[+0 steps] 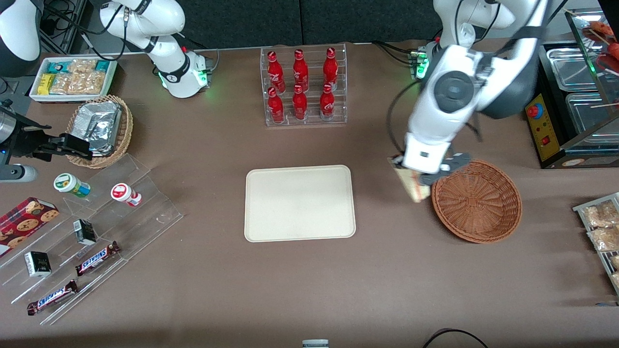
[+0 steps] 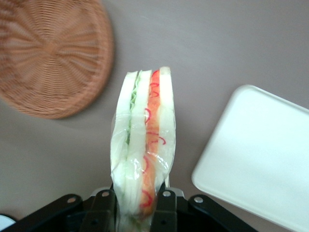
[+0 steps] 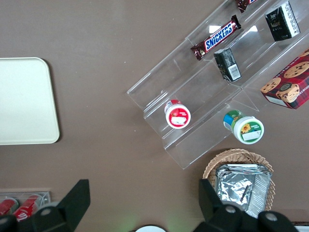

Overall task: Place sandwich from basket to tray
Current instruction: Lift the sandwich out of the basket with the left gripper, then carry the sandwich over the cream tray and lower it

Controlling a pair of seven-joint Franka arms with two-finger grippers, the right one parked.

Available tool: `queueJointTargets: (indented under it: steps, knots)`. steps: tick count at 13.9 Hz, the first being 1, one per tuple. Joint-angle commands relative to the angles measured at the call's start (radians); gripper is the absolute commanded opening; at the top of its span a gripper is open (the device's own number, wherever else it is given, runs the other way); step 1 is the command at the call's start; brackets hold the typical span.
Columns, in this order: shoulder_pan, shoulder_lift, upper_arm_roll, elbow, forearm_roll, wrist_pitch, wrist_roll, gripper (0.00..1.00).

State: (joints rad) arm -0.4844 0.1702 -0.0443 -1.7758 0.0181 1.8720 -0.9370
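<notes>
Sitting bare mid-table, tray; next along, gripper clamped on sandwich, held in the air beside the rim of basket. Sandwich hangs between the two, long axis down from the fingers. Judged: carry over the tray, then lower.

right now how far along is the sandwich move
Done: the sandwich is out of the basket, which looks empty. In hand: the gripper is shut on it, above bare table between basket and tray. Left: carry it over the tray and set it down.
</notes>
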Motion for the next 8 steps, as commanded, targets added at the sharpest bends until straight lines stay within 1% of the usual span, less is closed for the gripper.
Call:
queueJointTargets:
  steps: [1,5,8]
  knots:
    - [-0.106,0.135,0.015,0.127,-0.012,0.06,-0.009,0.27]
    - [-0.2,0.311,0.017,0.214,-0.001,0.226,-0.011,0.28]
    - [-0.241,0.429,0.017,0.311,-0.001,0.26,-0.011,0.28]
